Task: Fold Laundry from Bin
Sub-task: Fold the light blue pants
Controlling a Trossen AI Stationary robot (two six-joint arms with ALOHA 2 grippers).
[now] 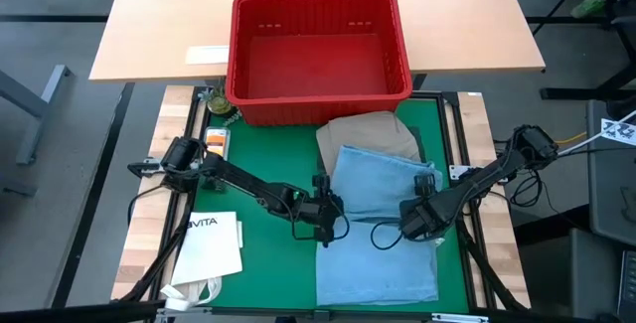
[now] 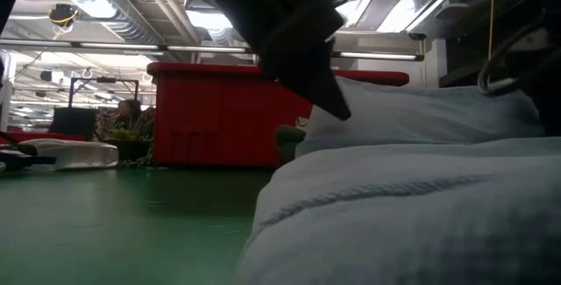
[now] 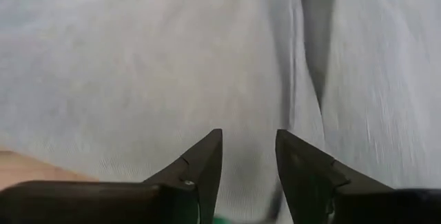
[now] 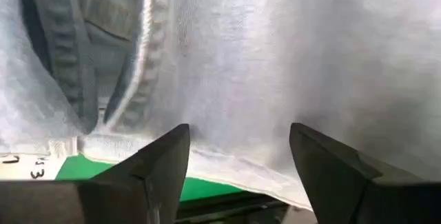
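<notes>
The light blue denim jeans (image 1: 383, 229) lie folded on the right half of the green mat (image 1: 268, 159), and their far end overlaps a folded khaki-tan garment (image 1: 368, 134). The red bin (image 1: 318, 55) stands at the mat's far edge with nothing showing inside it. My left gripper (image 1: 326, 232) hovers open at the jeans' left edge, and denim (image 3: 207, 65) fills its wrist view beyond the fingertips. My right gripper (image 1: 412, 226) stands wide open over the jeans' right side, looking at a seamed fold (image 4: 145, 52). Nothing lies between either pair of fingers.
A white paper bag printed "VITA" (image 1: 214, 243) lies on the near left of the mat. Small items (image 1: 217, 134) sit by the bin's left corner. A light wooden table (image 1: 159, 25) stretches beyond the bin. Bare mat lies between the bag and the jeans.
</notes>
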